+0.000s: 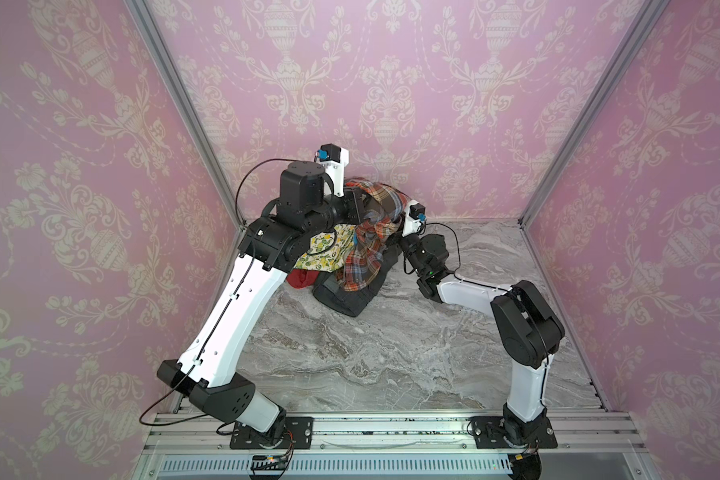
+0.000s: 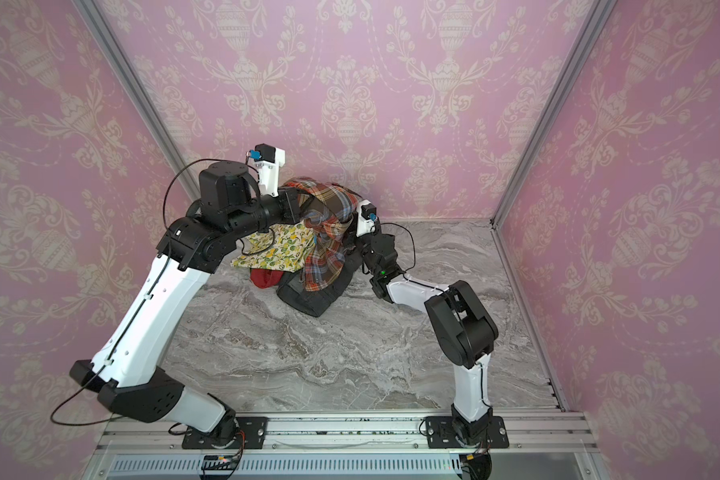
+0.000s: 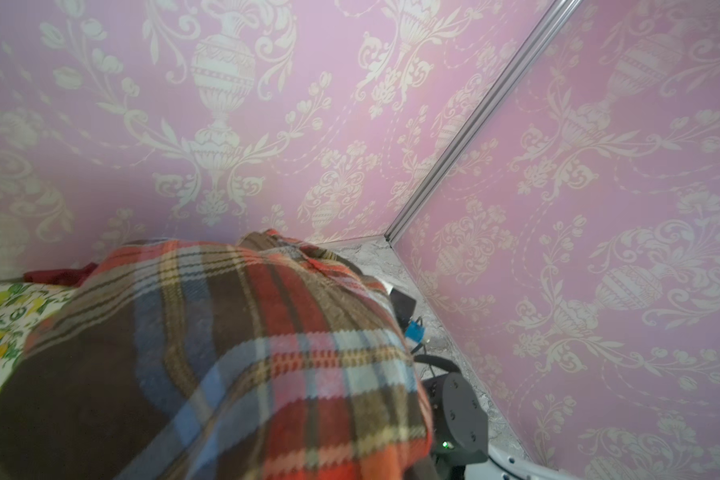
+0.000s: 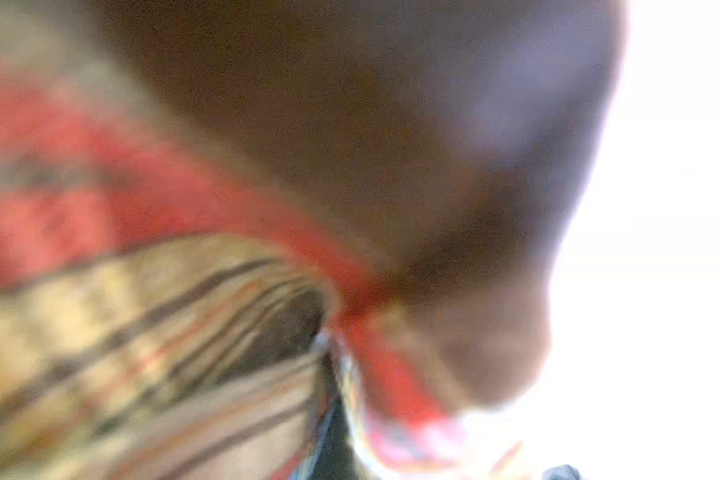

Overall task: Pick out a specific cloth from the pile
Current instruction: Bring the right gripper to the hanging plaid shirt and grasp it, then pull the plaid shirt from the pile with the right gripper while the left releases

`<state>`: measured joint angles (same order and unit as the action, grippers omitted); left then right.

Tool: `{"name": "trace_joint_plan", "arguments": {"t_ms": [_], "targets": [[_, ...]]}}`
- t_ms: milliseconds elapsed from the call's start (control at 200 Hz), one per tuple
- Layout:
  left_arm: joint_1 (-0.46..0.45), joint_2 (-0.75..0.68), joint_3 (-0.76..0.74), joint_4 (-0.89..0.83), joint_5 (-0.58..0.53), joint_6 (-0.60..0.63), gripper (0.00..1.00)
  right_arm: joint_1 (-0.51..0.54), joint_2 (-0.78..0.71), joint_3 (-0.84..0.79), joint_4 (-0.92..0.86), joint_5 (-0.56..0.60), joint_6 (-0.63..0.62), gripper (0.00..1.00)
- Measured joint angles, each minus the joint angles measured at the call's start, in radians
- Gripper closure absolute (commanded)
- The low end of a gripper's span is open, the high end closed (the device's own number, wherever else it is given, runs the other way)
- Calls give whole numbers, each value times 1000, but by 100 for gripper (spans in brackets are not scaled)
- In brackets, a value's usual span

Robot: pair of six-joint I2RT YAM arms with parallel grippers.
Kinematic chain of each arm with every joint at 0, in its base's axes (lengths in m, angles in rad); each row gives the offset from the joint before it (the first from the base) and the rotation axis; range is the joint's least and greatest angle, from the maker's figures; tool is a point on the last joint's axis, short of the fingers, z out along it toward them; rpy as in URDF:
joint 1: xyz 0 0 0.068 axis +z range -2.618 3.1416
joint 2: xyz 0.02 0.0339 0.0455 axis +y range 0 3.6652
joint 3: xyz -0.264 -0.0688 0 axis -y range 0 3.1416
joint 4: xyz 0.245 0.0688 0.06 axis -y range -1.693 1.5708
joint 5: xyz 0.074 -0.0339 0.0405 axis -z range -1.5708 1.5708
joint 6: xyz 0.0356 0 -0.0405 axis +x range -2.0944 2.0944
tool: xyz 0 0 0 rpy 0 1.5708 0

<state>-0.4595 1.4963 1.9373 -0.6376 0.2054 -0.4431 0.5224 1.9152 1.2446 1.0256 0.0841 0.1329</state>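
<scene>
The plaid cloth (image 1: 371,241) (image 2: 325,249), brown with orange-red, light blue and white checks, hangs bunched above the pile at the back of the table. It drapes over my left gripper, whose black body (image 1: 354,202) shows at the cloth's edge with the fingers hidden; the same cloth (image 3: 225,353) fills the lower left of the left wrist view. My right gripper is buried in the cloth's right side, below its white camera mount (image 1: 413,216). The right wrist view shows blurred plaid folds (image 4: 184,208) gathered to a pinch. The pile beneath shows a lemon-print cloth (image 1: 325,253), a dark red piece (image 1: 300,278) and a black garment (image 1: 346,297).
The grey marble tabletop (image 1: 391,353) stretches forward from the pile. Pink patterned walls with aluminium corner posts (image 1: 184,104) close in at the back and both sides. The right arm's elbow (image 1: 528,324) stands at mid right, and the arm's dark wrist (image 3: 458,415) lies close to the cloth.
</scene>
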Motion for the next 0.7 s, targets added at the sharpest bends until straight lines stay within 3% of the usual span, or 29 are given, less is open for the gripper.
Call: {"name": "trace_joint_plan", "arguments": {"t_ms": [305, 355, 616, 701], "targets": [[125, -118, -286, 68, -1, -23, 100, -32, -121, 73, -241, -80, 48, 100], [132, -124, -323, 79, -1, -23, 96, -32, -134, 90, -272, -90, 53, 100], [137, -126, -482, 153, 3, -18, 37, -45, -159, 232, -488, -129, 85, 100], [138, -126, -520, 183, 11, -5, 23, -54, -160, 293, -585, -142, 101, 100]]}}
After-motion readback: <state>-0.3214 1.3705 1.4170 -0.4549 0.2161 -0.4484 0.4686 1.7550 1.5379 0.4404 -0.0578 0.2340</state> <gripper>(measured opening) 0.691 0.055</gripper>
